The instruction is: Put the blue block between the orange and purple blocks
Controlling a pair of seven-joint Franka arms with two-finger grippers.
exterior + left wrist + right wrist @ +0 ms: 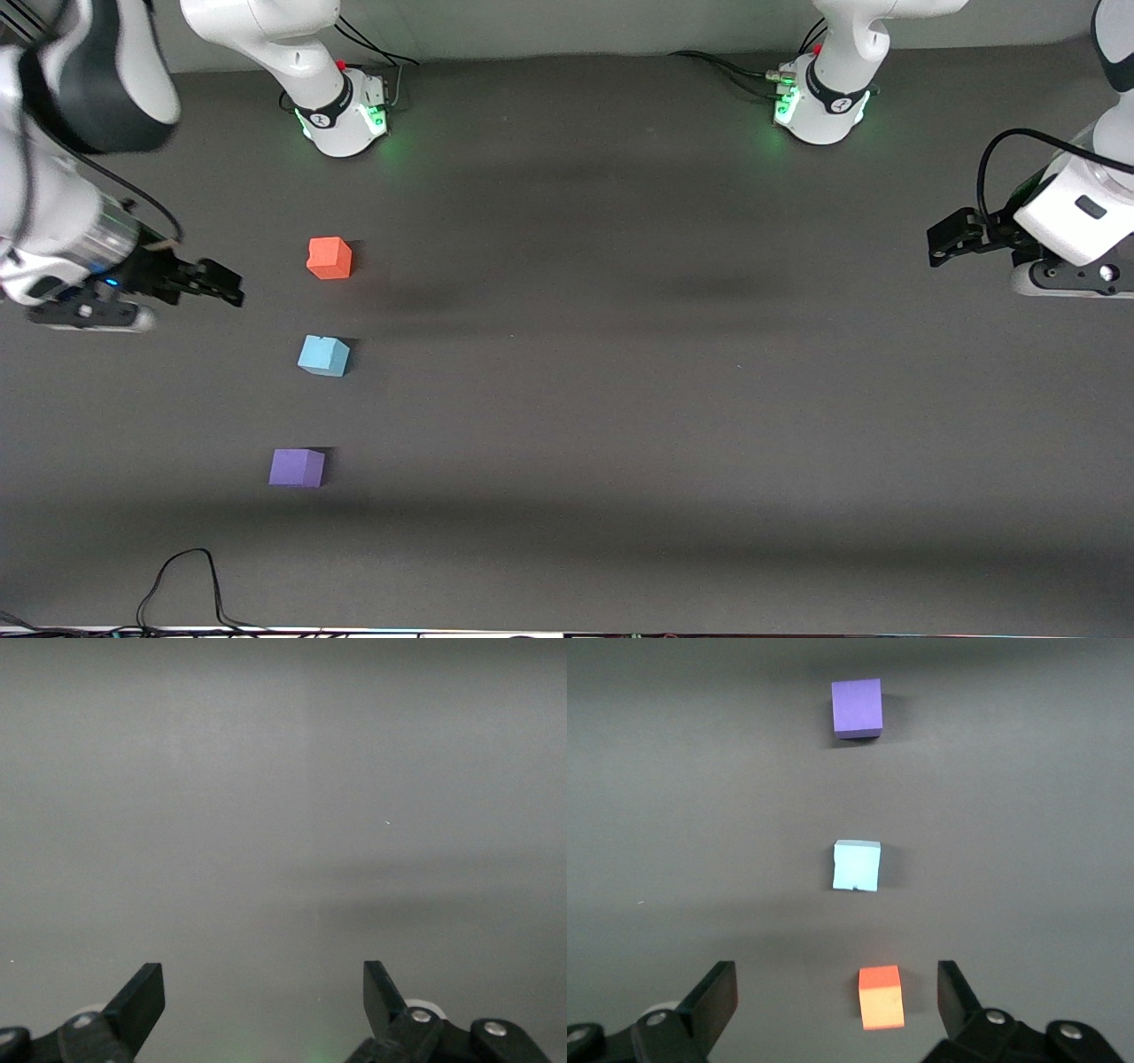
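- Right, front view first: three cubes stand in a line on the dark worktop [620,399] toward the right arm's end. The orange block [330,258] is farthest from the camera, the blue block [323,355] sits in the middle, and the purple block [297,467] is nearest, each well apart from the next.
- Same view: the right gripper [226,285] hovers beside the orange block, empty, while the left gripper [939,244] waits up at the left arm's end, well away from the cubes.
- Over to the left wrist view: jaws spread wide, nothing between them, only bare worktop ahead.
- Now the right wrist view: jaws wide open and empty here too. The orange block [881,997] is closest to the camera, the blue block [857,865] past it and the purple block [857,707] last, all roughly in line.
- My read: the blue block already lies between the other two, so the placing looks done. All that seems left is for the right arm to pull clear without nudging the orange block.
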